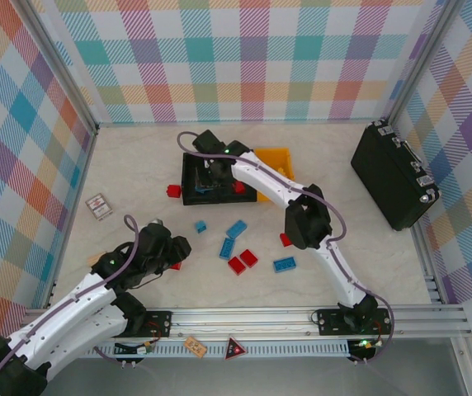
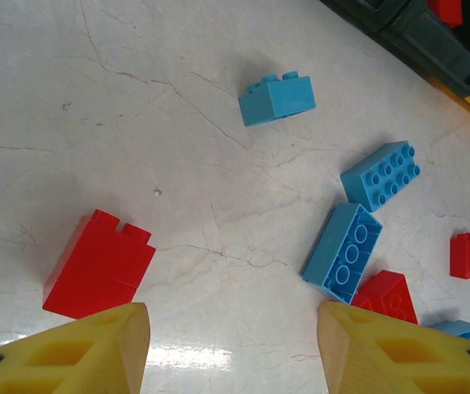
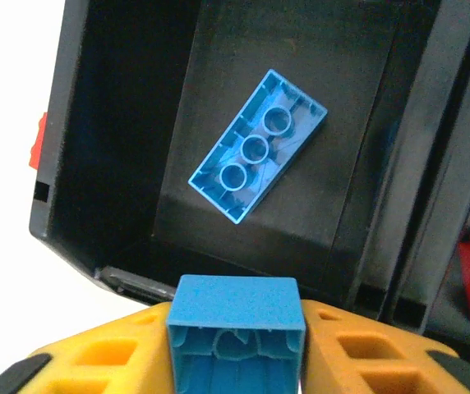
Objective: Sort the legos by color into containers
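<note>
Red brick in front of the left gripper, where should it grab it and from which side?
Probably from above, jaws across the two smooth side walls of the red brick, clear of the studs. It lies alone on the table, studs facing away from the open left gripper, so both walls look free.

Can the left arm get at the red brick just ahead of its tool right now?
Probably yes. The left tool stands open and empty. The red brick lies alone on bare table just ahead, nearer one finger, so a small sideways shift should centre it.
</note>
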You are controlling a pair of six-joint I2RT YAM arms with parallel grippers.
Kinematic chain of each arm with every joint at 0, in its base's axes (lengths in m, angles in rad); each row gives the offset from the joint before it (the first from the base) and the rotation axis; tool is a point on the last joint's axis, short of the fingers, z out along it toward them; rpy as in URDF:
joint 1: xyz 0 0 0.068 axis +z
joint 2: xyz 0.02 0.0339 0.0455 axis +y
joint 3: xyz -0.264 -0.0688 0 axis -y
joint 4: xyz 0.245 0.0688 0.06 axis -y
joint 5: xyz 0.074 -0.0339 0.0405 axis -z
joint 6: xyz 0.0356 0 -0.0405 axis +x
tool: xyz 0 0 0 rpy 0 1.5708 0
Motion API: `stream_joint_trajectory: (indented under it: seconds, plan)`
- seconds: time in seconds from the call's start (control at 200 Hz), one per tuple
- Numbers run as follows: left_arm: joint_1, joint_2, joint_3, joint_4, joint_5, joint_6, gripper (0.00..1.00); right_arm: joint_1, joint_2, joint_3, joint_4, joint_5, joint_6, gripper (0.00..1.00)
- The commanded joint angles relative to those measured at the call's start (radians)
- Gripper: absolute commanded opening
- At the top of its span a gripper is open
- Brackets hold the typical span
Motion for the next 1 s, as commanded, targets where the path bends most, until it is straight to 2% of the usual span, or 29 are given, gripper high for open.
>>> stream_joint_trajectory:
  seconds: [0.0,0.09,0.325,0.51,0.77,0.995]
  plan:
    - [0.010,-0.025,-0.016,-0.047,-0.004,-0.018,0.56,-0.006,0.036,0.069,-0.071,0.042,-0.007,0.43]
    - [0.010,-0.035,-0.018,-0.050,-0.004,-0.022,0.56,-0.006,0.042,0.088,-0.078,0.043,-0.003,0.47]
    - [0.010,-0.042,-0.014,-0.054,0.004,-0.018,0.56,0.011,-0.038,0.031,-0.065,0.044,-0.015,0.47]
    - [0.010,-0.030,-0.014,-0.017,0.049,0.015,0.57,0.030,-0.243,-0.256,0.076,0.044,-0.010,0.48]
    - [0.010,0.006,-0.012,0.073,0.145,0.076,0.58,0.033,-0.526,-0.637,0.182,0.036,0.017,0.55]
    - [-0.001,0.091,0.006,0.170,0.249,0.155,0.59,0.031,-0.735,-0.907,0.168,0.041,0.128,0.61]
